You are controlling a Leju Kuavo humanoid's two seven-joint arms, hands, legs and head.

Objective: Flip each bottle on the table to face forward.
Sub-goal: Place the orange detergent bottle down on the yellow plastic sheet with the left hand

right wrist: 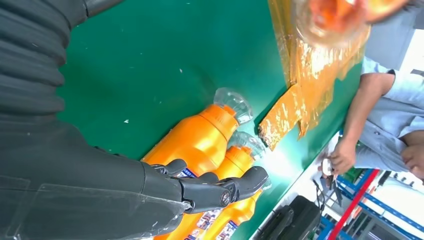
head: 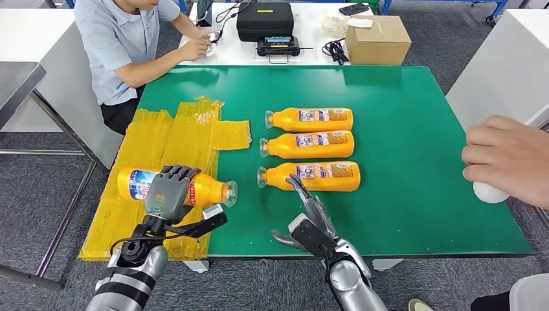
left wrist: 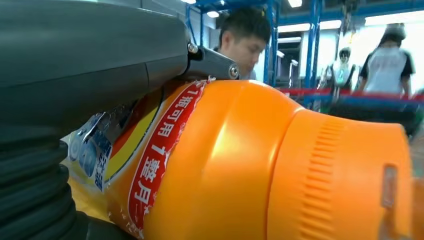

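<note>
Left hand: the left hand (head: 169,193) lay over the fourth orange bottle (head: 175,187) at lower left of the head view, fingers curled across its label, gripping it in the air above the yellow taped sheet (head: 169,136). That grasp around the middle looked chosen so the bottle could be rolled about its long axis.
Held bottle: on its side, clear cap pointing right, toward the frame's centre, opposite to the others.
Sorted row: three orange bottles (head: 309,148) lay parallel at mid-frame on the green table (head: 414,129), caps to the left, printed labels up, so probably finished.
Right hand: the right hand (head: 311,217) hovered at lower centre just below the nearest row bottle, fingers spread, holding nothing, seemingly standing by.
Bystanders: a seated person (head: 129,45) at upper left; another person's hand (head: 508,159) at the right edge.
</note>
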